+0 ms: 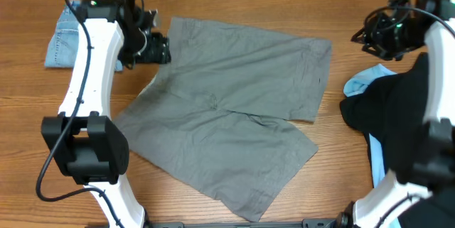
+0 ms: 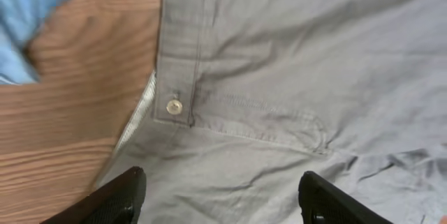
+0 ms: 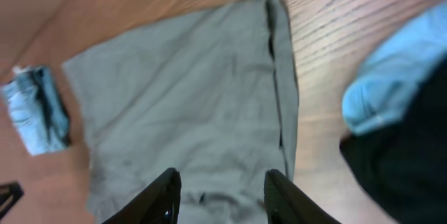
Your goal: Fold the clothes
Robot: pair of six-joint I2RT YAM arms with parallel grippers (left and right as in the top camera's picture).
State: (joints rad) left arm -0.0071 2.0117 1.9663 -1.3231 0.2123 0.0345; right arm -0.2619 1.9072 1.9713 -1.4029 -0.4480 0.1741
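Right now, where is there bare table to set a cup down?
Bare wood: the far strip behind the grey-green shorts; the gap between the shorts and the black garment; the left side in front of the folded blue denim. Crowded: the middle, under the shorts, and the right, where the black garment and the light blue garment pile.

Robot lab workbench: left arm, right arm, wood-grain table.
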